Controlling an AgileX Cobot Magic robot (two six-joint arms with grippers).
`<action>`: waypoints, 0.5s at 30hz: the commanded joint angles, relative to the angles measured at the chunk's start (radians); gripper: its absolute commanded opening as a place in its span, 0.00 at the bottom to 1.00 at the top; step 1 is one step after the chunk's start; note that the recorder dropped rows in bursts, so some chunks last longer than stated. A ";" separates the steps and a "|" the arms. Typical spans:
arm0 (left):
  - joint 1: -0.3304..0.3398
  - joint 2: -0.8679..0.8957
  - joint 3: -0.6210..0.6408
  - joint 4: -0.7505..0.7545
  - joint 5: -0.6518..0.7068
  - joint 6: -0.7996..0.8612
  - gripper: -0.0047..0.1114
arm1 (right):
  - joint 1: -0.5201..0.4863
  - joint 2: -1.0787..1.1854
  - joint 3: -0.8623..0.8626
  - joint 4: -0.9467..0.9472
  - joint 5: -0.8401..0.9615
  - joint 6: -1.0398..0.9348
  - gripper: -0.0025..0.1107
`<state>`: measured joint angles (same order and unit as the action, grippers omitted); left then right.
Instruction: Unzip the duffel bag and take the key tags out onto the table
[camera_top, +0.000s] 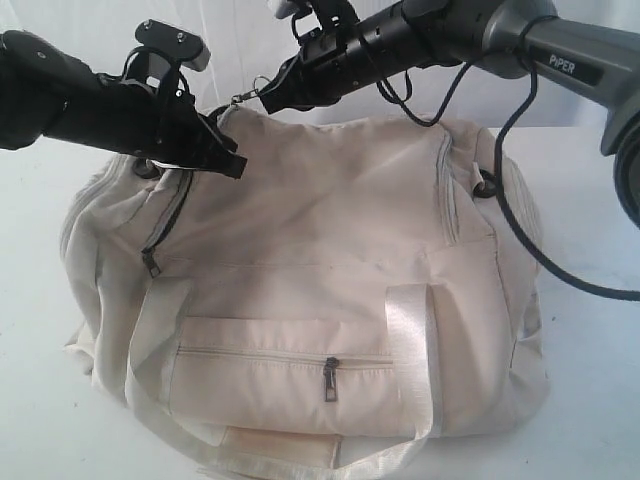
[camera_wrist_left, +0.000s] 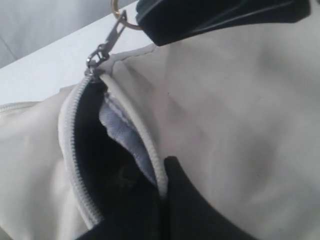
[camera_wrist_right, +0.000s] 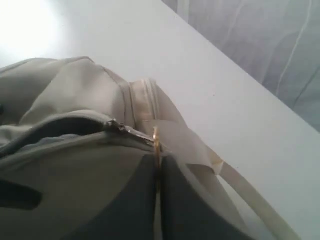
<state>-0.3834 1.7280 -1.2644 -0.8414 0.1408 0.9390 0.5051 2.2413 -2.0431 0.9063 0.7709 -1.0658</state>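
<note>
Duffel bag (camera_top: 320, 240), open table (camera_top: 35, 420) on both sides

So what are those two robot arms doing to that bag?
They're working on unzipping the bag. The right gripper is shut on the zip's ring pull. The left gripper pinches the bag's edge right beside the zip. The zip is partly open, so you can see grey lining and a dark inside. No key tags can be seen yet.
</note>
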 joint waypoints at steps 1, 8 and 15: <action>-0.001 -0.017 -0.005 -0.011 0.063 0.000 0.04 | -0.016 0.028 -0.030 -0.010 -0.030 -0.005 0.02; 0.000 -0.075 0.011 0.018 0.065 0.000 0.04 | -0.018 0.049 -0.042 -0.018 -0.090 -0.005 0.02; 0.003 -0.095 0.047 0.031 0.057 0.000 0.04 | -0.018 0.049 -0.042 -0.052 -0.088 0.006 0.02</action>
<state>-0.3834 1.6480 -1.2357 -0.8117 0.1760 0.9390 0.5009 2.2885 -2.0802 0.8887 0.7187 -1.0658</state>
